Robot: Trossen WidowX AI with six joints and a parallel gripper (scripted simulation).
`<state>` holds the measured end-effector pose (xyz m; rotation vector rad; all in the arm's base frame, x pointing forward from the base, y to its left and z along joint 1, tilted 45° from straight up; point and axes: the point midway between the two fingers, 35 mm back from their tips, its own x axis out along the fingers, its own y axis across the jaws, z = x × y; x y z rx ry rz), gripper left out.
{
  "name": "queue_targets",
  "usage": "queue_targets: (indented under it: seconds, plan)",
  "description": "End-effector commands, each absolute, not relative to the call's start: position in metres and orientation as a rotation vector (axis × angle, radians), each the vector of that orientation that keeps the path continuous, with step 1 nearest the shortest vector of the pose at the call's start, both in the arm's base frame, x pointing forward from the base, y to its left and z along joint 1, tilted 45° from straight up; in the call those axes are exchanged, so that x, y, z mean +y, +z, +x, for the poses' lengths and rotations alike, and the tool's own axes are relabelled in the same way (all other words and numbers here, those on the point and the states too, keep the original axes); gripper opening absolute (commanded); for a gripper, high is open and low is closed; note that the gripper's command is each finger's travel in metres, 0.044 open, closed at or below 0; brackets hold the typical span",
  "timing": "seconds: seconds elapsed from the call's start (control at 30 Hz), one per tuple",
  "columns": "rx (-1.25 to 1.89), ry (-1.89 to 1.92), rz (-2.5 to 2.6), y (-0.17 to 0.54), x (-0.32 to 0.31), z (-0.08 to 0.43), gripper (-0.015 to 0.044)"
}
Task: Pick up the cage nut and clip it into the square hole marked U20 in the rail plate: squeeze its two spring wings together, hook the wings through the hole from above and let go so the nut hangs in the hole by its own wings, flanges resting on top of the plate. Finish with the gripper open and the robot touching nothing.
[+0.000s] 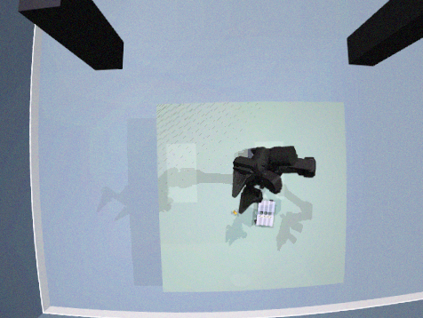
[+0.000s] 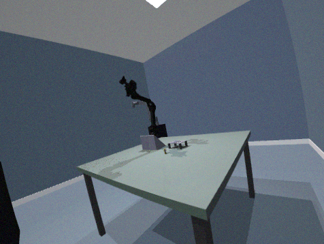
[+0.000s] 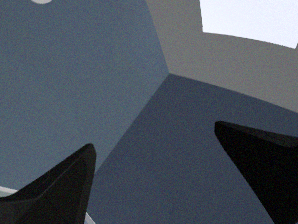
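Fingers (image 1: pixel 250 200) (image 2: pixel 122 80): one pair, black, tapered, spread about as wide as they go, nothing held between them; raised high over the bench, well apart from the nut. The wrist view past them takes in blue walls (image 3: pixel 65 85), grey ceiling (image 3: pixel 185 55) and a bright white panel (image 3: pixel 250 17). Arm (image 1: pixel 284 155) (image 2: pixel 153 109): black, jointed, bent, reaching upward in the exterior view. Cage nut (image 1: pixel 235 212) (image 2: pixel 165 151): one, small, gold-coloured, on the bench beside the rail plate and apart from it, outside its holes; exact pose too small to tell. Rail plate (image 1: pixel 266 214) (image 2: pixel 177 142): one, pale lilac, carried on short dark feet; markings too small to read. Block (image 2: pixel 150 142): one, pale lilac, slope-sided, standing near the plate. Bench (image 1: pixel 200 266) (image 2: pixel 153 177): pale green top, dark legs, arm shadows across its surface.
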<state>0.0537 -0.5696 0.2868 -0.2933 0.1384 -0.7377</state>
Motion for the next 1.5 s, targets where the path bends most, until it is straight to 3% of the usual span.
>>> queue_targets:
  seconds: [0.0, 0.37, 0.77, 1.03, 1.3, 1.47]
  plan:
    - [0.215, -0.641, -0.237, 0.239, -0.563, 0.106, 0.0440]
    - [0.419, -0.353, -0.144, 0.129, -0.506, 0.220, 0.0440]
    - [0.729, 0.155, -0.129, 0.001, -0.365, 0.317, 0.0440]
    - [0.899, 0.604, -0.152, -0.060, -0.240, 0.330, 0.0440]
    - [0.999, 1.131, -0.169, -0.089, -0.118, 0.299, 0.0440]
    - [1.007, 1.229, -0.169, -0.090, -0.099, 0.289, 0.0440]
